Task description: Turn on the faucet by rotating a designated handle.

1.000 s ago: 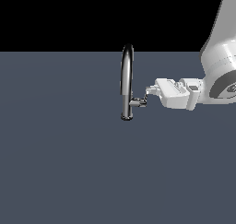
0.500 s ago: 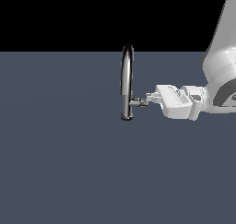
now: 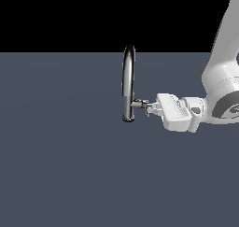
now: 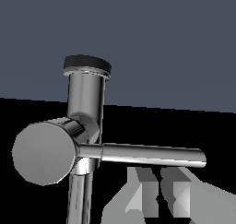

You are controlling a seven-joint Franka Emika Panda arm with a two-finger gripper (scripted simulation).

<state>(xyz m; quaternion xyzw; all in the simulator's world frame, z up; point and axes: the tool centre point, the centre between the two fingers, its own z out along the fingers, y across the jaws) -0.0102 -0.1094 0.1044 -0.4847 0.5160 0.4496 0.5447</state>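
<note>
The chrome faucet (image 3: 128, 83) stands upright mid-scene, its arched spout rising from a round base (image 3: 128, 119). The handle (image 3: 140, 103) sticks out toward the exterior view's right on a short stub. In the wrist view the stub's round end cap (image 4: 44, 153) faces the camera, and the thin lever (image 4: 147, 154) runs sideways from it in front of the faucet column (image 4: 85, 108). My gripper (image 3: 150, 109) reaches in from the exterior view's right, tips touching or almost touching the lever's end. Its fingers (image 4: 138, 193) sit close together, shut on nothing, just beside the lever.
A flat dark grey-blue floor (image 3: 60, 165) spreads all around the faucet. The white arm (image 3: 219, 95) comes down along the exterior view's right edge. No other objects show.
The gripper has dropped from above the handle's height to level with it and edged slightly toward the faucet. Any turn of the handle is too small to tell.
</note>
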